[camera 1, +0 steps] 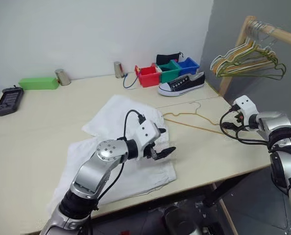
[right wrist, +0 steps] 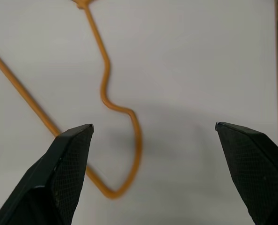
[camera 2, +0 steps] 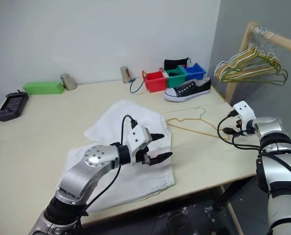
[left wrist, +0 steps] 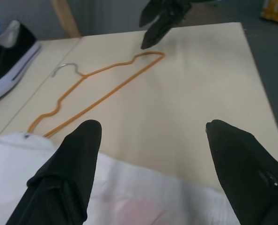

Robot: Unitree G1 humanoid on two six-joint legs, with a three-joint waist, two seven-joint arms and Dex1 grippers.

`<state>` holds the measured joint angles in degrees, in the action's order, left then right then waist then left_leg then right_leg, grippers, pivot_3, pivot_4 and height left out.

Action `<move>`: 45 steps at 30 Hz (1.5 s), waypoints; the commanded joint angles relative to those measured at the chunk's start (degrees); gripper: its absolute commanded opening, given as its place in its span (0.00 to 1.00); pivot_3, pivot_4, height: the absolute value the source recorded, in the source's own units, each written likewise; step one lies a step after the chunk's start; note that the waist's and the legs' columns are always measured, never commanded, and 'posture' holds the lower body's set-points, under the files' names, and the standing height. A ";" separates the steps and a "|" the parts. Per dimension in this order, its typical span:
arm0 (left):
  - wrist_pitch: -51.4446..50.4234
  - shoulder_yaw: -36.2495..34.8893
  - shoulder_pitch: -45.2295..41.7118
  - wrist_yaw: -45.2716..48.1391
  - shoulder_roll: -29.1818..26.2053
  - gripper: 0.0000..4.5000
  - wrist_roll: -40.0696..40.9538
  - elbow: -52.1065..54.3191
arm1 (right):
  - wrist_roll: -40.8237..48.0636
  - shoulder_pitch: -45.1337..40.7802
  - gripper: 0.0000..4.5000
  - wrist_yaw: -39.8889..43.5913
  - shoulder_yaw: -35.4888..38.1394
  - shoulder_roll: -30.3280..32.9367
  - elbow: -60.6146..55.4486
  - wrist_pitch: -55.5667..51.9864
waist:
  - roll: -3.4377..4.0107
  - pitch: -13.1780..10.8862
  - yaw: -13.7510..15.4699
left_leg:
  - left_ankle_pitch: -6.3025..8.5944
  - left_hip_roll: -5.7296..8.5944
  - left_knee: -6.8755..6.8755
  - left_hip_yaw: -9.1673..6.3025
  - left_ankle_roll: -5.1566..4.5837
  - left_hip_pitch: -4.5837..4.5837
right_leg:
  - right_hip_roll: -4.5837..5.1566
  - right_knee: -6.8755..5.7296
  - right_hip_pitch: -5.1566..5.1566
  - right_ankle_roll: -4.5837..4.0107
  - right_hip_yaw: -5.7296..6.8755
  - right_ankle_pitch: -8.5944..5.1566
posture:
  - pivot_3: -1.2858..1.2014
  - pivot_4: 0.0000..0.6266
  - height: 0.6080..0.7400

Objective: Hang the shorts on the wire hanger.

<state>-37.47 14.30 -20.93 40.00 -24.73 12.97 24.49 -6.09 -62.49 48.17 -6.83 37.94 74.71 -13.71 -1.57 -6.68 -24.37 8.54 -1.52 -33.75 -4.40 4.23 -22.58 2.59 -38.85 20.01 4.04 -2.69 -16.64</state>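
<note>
The shorts (camera 1: 121,147) lie flat and rumpled on the desk (camera 1: 33,142), reaching its near edge. The wire hanger (camera 1: 197,120) lies flat just beside them, toward the desk's right edge, its hook pointing to the far edge. The left gripper (camera 1: 165,147) hovers over the shorts' hanger-side edge, jaws wide and holding nothing. The right gripper (left wrist: 160,23) hangs above the hanger's end near the right edge, jaws wide and empty. A sneaker (camera 1: 181,84) sits at the far right corner.
</note>
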 commanded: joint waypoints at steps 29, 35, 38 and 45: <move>-0.23 0.74 -2.03 -1.22 -2.39 0.84 -1.25 2.62 | -0.59 2.52 0.40 -8.32 7.32 -3.87 2.55 -8.63 | 0.11 0.54 2.61 | 0.00 0.05 -0.12 -0.13 0.00 -0.05 | -0.01 -0.01 -0.06 0.08 0.04 0.05 | 0.44 0.00 1.00; -0.22 0.57 -1.63 -2.03 -2.10 0.84 -1.16 2.84 | -1.58 2.60 0.09 -7.09 6.43 -3.62 2.37 -8.23 | 0.22 0.87 3.19 | 0.00 0.06 -0.15 -0.13 0.00 -0.05 | -0.01 -0.01 -0.06 0.08 0.03 0.05 | 0.44 0.00 1.00; 0.00 0.63 -1.64 -2.36 -2.04 0.84 -1.16 2.60 | -1.72 2.37 0.01 -6.22 6.49 -3.42 2.19 -8.30 | 0.22 0.97 3.56 | 0.00 0.06 -0.15 -0.14 0.00 -0.05 | -0.01 -0.01 -0.06 0.08 0.03 0.05 | 0.44 0.00 1.00; 0.95 0.83 -1.87 -2.58 -1.95 0.84 -1.41 1.54 | -1.26 1.57 0.01 -5.41 7.51 -2.22 1.10 -6.65 | 0.24 0.98 3.65 | 0.00 0.06 -0.15 -0.14 0.00 -0.05 | -0.01 -0.01 -0.06 -0.05 0.03 -0.02 | 0.43 0.00 1.00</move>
<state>-37.91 15.49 -22.15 37.86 -26.78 12.08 25.07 -7.71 -59.89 42.36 0.04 34.65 77.13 -21.73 -1.33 -5.70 -20.72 8.53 -1.46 -33.90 -4.54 4.22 -22.64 2.58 -38.86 19.95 3.99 -2.66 -16.66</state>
